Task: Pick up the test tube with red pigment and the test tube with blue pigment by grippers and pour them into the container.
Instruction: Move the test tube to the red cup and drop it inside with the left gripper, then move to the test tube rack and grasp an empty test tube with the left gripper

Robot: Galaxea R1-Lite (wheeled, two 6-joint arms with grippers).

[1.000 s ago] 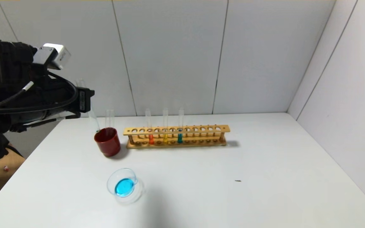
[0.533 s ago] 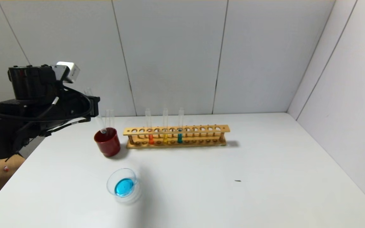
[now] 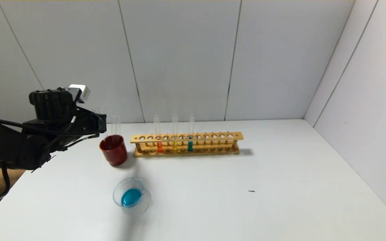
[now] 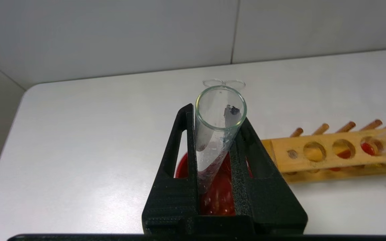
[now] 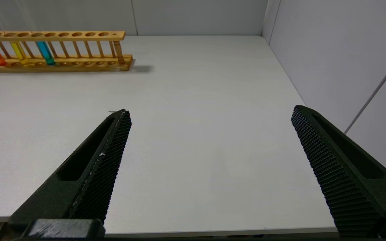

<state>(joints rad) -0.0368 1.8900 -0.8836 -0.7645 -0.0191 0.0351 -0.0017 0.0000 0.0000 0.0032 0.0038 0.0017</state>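
My left gripper is shut on an empty clear test tube with bluish drops inside. The tube leans between the fingers, its lower end inside the dark red cup. A tube with bright blue liquid shows in the wooden rack. The test tube with red pigment stands in the wooden rack, to the right of the cup. The container, a low glass dish, holds blue liquid and sits in front of the cup. My right gripper is open and empty over the table's near right part.
The rack also holds a yellow tube. Other empty tubes stand in the red cup. A small dark speck lies on the white table. Walls close the back and right.
My left arm has come down and moved right. The empty tube it holds has sunk from above the red cup's rim into the cup.
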